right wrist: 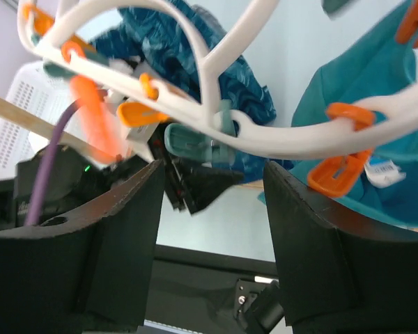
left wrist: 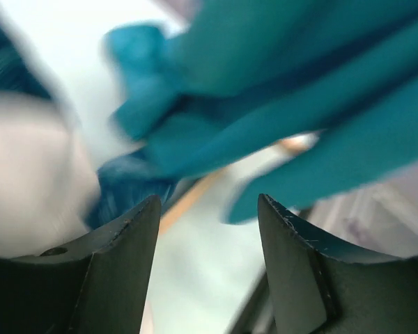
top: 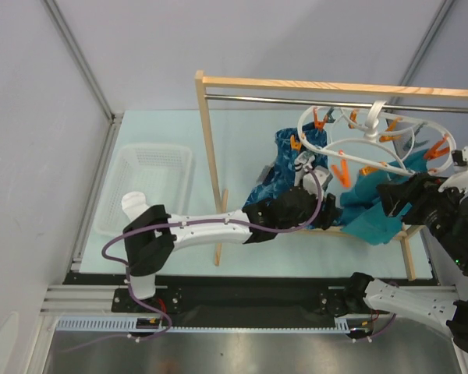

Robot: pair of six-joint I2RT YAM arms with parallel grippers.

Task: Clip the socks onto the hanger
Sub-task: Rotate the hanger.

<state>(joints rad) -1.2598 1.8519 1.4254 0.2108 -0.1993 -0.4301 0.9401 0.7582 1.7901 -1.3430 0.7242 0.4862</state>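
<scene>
Hanger (top: 372,134) hangs by its hook from the metal rail (top: 296,99) of the wooden rack (top: 210,156), right of centre, with orange clips (top: 341,173) all round the double ring. One sock (top: 305,165), white with dark stripes, sits at the ring's lower left edge against the blue patterned cloth (top: 287,160); can't tell if a clip holds it. The second sock can't be made out. The teal garment (top: 373,214) hangs below the ring on the right. Left gripper (top: 318,181) is just below the sock, tips pointing nearly level. In the left wrist view, left gripper (left wrist: 207,209) is released, jaws apart with nothing between them, teal garment (left wrist: 299,90) blurred above and a white blur at the left edge that can't be identified. Right gripper (top: 391,196) is at the ring's lower right, by the teal garment. In the right wrist view, right gripper (right wrist: 212,174) is also released, jaws spread and gripping nothing; the hanger (right wrist: 279,139) ring crosses just above the fingertips. The white basket (top: 144,160) sits on the table (top: 242,257), well apart on the left.
</scene>
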